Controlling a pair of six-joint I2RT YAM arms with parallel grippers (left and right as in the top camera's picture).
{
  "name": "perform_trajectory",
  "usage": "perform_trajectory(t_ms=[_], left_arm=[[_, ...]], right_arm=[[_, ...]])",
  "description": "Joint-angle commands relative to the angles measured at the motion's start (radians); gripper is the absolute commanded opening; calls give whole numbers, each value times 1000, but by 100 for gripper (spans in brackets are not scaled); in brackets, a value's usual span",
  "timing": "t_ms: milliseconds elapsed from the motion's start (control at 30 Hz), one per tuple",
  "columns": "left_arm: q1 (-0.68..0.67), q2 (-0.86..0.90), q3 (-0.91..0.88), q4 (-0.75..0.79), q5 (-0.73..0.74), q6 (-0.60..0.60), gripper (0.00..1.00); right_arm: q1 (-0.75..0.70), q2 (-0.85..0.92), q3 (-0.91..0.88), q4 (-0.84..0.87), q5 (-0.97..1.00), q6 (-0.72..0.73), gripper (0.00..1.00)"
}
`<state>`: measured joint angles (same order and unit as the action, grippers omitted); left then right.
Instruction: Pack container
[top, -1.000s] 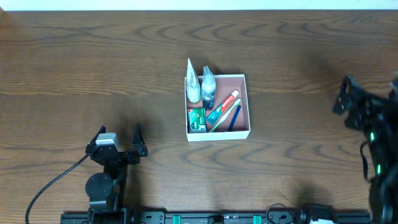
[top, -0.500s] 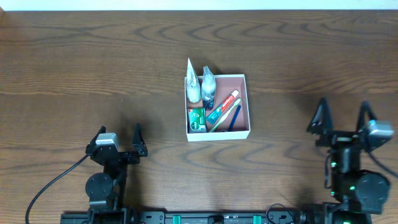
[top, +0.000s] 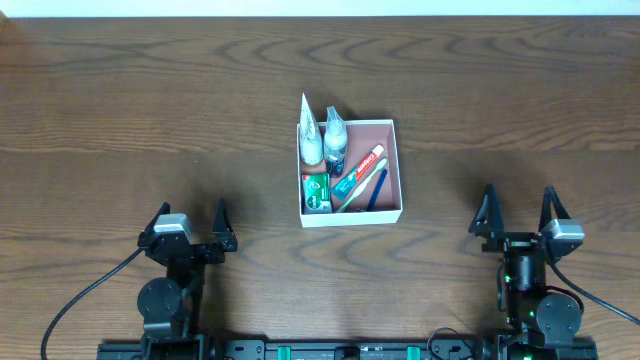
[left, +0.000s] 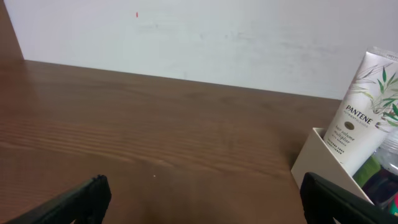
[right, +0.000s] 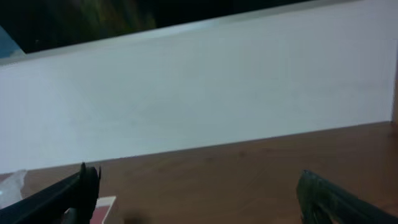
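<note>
The container (top: 352, 217), a square white box with a pinkish inside, stands at the table's middle. It holds a white tube (top: 311, 135), a clear bottle (top: 335, 140), a green-and-white soap box (top: 316, 192), a toothpaste tube (top: 360, 170) and a blue toothbrush (top: 378, 188). My left gripper (top: 190, 210) rests open at the front left, well short of the box. My right gripper (top: 518, 195) stands open at the front right, also apart from it. In the left wrist view the white Pantene tube (left: 367, 109) rises above the container's wall (left: 317, 162). The right wrist view catches only a corner of the container (right: 102, 208).
Brown wood-grain table (top: 150, 100) runs all round the box. A pale wall (left: 186, 31) rises behind the table's far edge. The arms' bases and a black cable (top: 80, 300) sit along the front edge.
My right arm has swung in from the table's right edge to the front right, with its open jaws now pointing at the far side. The left arm has not moved.
</note>
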<state>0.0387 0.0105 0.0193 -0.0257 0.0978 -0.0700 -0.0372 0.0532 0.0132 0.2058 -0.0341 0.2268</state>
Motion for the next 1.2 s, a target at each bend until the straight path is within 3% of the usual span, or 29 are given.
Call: perform_trajectory(t_ms=[0, 533, 933, 1167], left_arm=[[5, -4, -15, -37, 11, 14, 98], [5, -4, -15, -37, 11, 14, 98], [5, -4, -15, -37, 11, 14, 98], [5, -3, -15, -37, 11, 14, 98]], right_arm=[[18, -18, -8, -34, -8, -19, 99], [63, -48, -8, -279, -23, 1, 99], [65, -48, -8, -276, -38, -161, 99], [63, -48, -8, -276, -33, -176, 99]])
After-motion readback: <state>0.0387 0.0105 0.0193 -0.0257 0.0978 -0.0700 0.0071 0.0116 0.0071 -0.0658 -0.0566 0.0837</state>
